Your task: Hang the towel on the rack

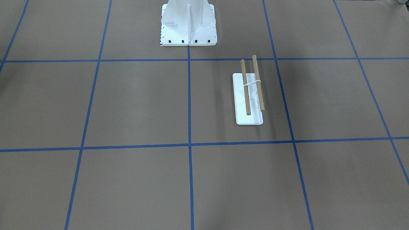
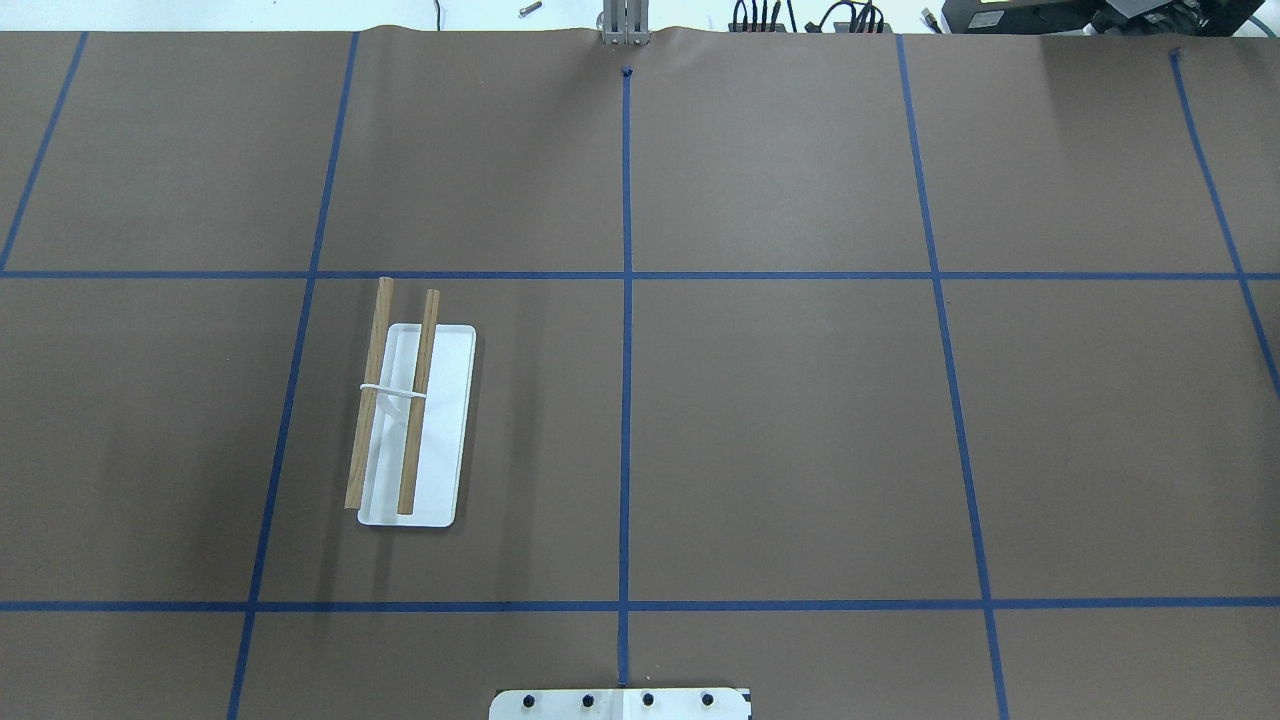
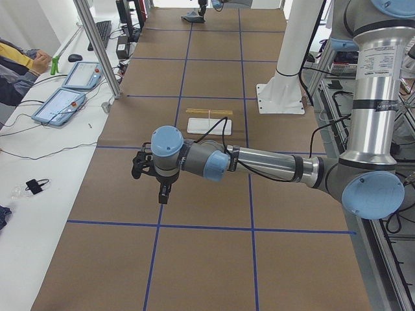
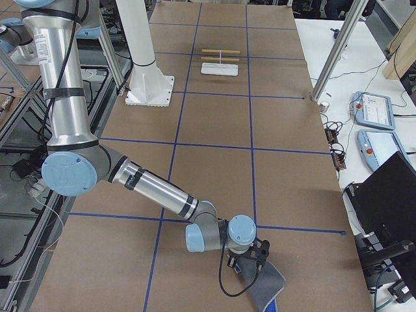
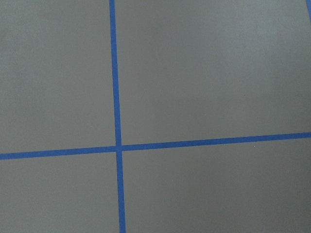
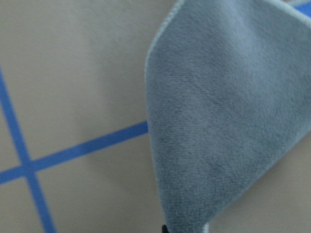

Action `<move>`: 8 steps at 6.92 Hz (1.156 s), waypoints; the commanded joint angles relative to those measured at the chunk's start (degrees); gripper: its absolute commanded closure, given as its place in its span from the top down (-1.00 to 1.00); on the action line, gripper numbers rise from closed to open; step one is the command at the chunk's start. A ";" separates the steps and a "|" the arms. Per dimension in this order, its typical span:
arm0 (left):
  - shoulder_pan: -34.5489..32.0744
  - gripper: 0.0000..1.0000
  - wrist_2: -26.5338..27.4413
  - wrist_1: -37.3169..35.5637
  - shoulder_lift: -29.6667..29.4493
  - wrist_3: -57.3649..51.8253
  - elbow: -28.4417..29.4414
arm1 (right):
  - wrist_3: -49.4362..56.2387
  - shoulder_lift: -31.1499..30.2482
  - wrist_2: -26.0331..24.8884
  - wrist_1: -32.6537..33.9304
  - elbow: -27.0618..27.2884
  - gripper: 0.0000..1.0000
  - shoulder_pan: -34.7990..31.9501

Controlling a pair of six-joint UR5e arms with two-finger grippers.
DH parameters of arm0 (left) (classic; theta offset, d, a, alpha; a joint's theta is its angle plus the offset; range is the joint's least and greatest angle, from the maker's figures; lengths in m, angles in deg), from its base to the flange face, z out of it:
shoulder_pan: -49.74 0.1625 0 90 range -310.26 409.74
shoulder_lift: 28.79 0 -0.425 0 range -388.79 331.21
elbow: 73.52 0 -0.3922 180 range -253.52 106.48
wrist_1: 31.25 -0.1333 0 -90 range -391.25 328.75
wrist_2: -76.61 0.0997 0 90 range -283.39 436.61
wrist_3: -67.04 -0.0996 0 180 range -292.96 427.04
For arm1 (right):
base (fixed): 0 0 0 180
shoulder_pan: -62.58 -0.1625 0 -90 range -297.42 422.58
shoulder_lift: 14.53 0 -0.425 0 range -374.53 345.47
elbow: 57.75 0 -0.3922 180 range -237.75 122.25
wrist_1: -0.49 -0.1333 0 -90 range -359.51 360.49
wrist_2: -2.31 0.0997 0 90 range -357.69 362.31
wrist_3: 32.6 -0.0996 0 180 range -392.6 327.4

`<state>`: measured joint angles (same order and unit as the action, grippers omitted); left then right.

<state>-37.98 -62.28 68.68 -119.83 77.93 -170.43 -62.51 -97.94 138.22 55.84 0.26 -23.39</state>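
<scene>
The rack (image 1: 250, 92) stands on the brown table: a flat white base, a white upright and two parallel wooden rods, nothing on them. It also shows in the overhead view (image 2: 410, 410) left of centre and small in both side views (image 3: 209, 116) (image 4: 220, 60). The towel (image 4: 266, 283), grey with a blue edge showing, lies at the table's near right end, and its grey face (image 6: 228, 111) fills the right wrist view. My right gripper (image 4: 250, 260) is down at the towel's edge, shut. My left gripper (image 3: 163, 194) hangs over bare table, far from the rack, its state unclear.
A large white bolted pedestal (image 1: 188, 25) stands at the robot's side of the table. Blue tape lines (image 2: 626, 400) grid the surface. Across the table are tablets (image 3: 65, 97), cables, a metal post (image 4: 335, 52) and a person's sleeve (image 3: 19, 65).
</scene>
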 commanded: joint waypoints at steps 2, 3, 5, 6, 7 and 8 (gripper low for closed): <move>0.09 0.96 -0.59 0.17 -1.40 4.80 0.06 | -18.21 1.57 2.78 21.53 25.91 -1.00 -0.33; 0.09 0.96 -0.68 0.17 -2.37 9.36 -0.20 | -23.05 5.06 2.78 32.69 34.02 -1.00 -0.25; 0.61 0.96 -5.91 0.61 -7.71 25.84 -0.03 | -33.76 16.47 6.27 44.20 37.96 -1.00 1.33; 1.14 0.96 -9.18 0.61 -11.49 33.85 1.63 | -39.65 18.70 7.60 44.05 39.62 -1.00 4.29; 2.27 0.96 -13.21 0.79 -14.13 40.98 2.43 | -46.93 22.63 7.70 43.79 40.51 -1.00 8.07; 4.55 0.96 -14.99 1.66 -16.16 48.53 2.43 | -54.05 26.33 7.70 43.70 41.56 -1.00 11.67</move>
<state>-35.51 -74.24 69.63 -133.19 117.57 -168.42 -107.97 -76.12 145.66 99.49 40.47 -16.01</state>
